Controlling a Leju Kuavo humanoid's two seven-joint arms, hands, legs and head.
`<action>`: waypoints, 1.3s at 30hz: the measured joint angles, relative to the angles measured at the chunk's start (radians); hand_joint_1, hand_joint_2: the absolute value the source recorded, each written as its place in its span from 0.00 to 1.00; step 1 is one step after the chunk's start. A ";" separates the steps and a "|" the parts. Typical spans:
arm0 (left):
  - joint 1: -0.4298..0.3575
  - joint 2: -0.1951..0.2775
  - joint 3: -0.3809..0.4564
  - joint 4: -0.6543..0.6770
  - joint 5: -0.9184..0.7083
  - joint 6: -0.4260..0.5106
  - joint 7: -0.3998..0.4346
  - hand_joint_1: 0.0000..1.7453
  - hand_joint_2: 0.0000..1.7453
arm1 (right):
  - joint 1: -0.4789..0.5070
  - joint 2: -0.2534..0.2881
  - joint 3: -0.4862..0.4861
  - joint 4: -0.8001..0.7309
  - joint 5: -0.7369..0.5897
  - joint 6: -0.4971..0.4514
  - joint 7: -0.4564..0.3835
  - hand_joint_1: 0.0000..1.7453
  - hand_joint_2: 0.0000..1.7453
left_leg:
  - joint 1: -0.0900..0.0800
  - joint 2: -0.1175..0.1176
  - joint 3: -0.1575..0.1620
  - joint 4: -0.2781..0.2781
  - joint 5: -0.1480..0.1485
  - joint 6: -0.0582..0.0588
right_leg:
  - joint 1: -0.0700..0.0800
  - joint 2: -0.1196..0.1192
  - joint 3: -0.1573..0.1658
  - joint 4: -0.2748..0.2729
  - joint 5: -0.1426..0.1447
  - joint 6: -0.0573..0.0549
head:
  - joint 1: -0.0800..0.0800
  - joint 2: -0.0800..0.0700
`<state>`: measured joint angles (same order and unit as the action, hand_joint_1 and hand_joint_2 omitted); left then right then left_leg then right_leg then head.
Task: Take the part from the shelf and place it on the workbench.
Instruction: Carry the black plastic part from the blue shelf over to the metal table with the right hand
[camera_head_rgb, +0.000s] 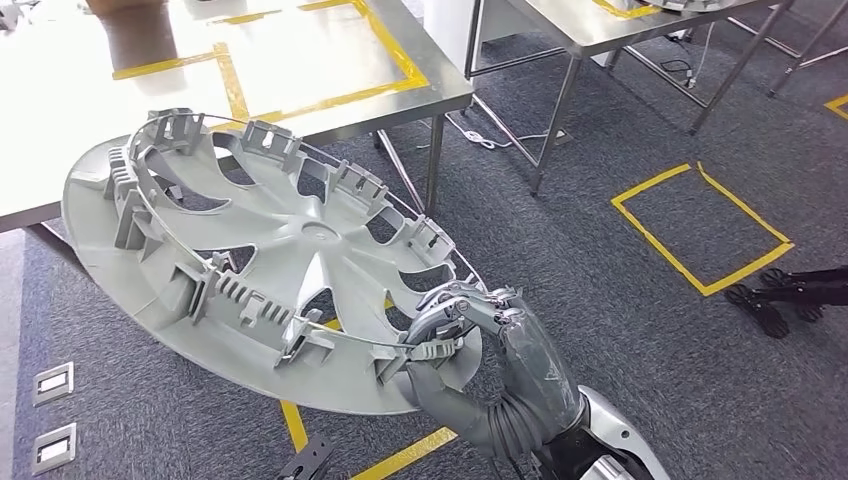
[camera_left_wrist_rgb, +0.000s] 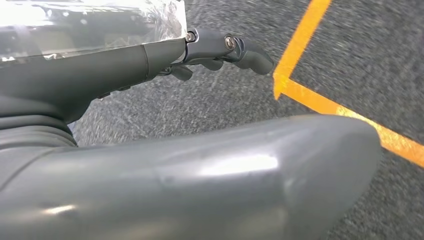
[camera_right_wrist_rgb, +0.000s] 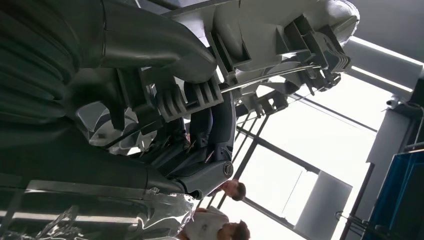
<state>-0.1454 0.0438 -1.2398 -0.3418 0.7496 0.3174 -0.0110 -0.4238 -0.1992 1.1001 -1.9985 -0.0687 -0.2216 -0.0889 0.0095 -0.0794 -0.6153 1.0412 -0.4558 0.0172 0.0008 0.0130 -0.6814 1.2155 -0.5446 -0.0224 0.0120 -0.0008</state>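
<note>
The right hand (camera_head_rgb: 478, 330) holds a large grey hubcap (camera_head_rgb: 270, 270) at its rim, on the side nearest to the robot. In the head view the fingers (camera_head_rgb: 470, 305) curl over the inner ring of clips and wire, and the thumb (camera_head_rgb: 440, 375) presses against the rim from the outside, so the rim is pinched between them. The hubcap is in the air, above the dark carpet (camera_head_rgb: 600, 300) and just in front of the near edge of the workbench (camera_head_rgb: 300, 60); its far edge overlaps the edge of the bench in the picture, but I cannot tell whether it touches the bench. Its inner side, with the ribs and clips, faces up and toward the camera. The disc is tilted: the part far from the hand is higher and points toward the bench, on the left, and the part in the hand is lower. It looks like an oval, and the long axis runs from upper left to lower right in the head view. The bench top has yellow tape (camera_head_rgb: 390, 50) that marks rectangles. A second table (camera_head_rgb: 620, 25) stands further to the right, and on the carpet there is a yellow tape square (camera_head_rgb: 700, 225). In the right wrist view the dark fingers (camera_right_wrist_rgb: 210, 130) are wrapped around a clip of the hubcap (camera_right_wrist_rgb: 280, 45). In the left wrist view the left hand (camera_left_wrist_rgb: 200, 165) hangs over the carpet (camera_left_wrist_rgb: 360, 65) near a yellow line (camera_left_wrist_rgb: 300, 40); its fingers (camera_left_wrist_rgb: 225, 50) are slightly bent, apart from the thumb, and hold nothing.
</note>
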 joint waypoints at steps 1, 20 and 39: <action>0.000 -0.001 0.000 0.000 0.000 0.000 0.000 0.00 1.00 | 0.000 0.000 0.000 0.000 0.000 0.000 0.000 1.00 1.00 | 0.001 -0.013 -0.001 0.000 0.001 -0.001 | 0.002 0.025 0.029 -0.070 0.035 -0.011 | 0.000 0.000; 0.001 -0.001 0.000 0.001 -0.006 0.000 0.001 0.00 1.00 | -0.003 0.000 0.001 0.002 -0.003 0.004 0.000 1.00 1.00 | 0.005 0.123 0.008 0.005 -0.017 -0.038 | 0.003 -0.125 0.101 -0.190 0.052 0.010 | -0.024 0.000; 0.006 -0.004 0.000 0.001 -0.002 -0.004 0.000 0.00 1.00 | 0.000 -0.001 -0.001 0.003 -0.008 -0.006 -0.002 1.00 1.00 | 0.002 -0.010 -0.017 0.005 0.003 -0.006 | 0.010 0.017 0.085 -0.191 0.058 0.004 | -0.003 0.000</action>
<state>-0.1392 0.0393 -1.2394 -0.3407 0.7475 0.3132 -0.0110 -0.4240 -0.1999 1.0994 -1.9959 -0.0763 -0.2280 -0.0914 0.0111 -0.0897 -0.6325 1.0466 -0.4527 0.0107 0.0111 0.0295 -0.5969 1.0245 -0.4870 -0.0181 0.0087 -0.0008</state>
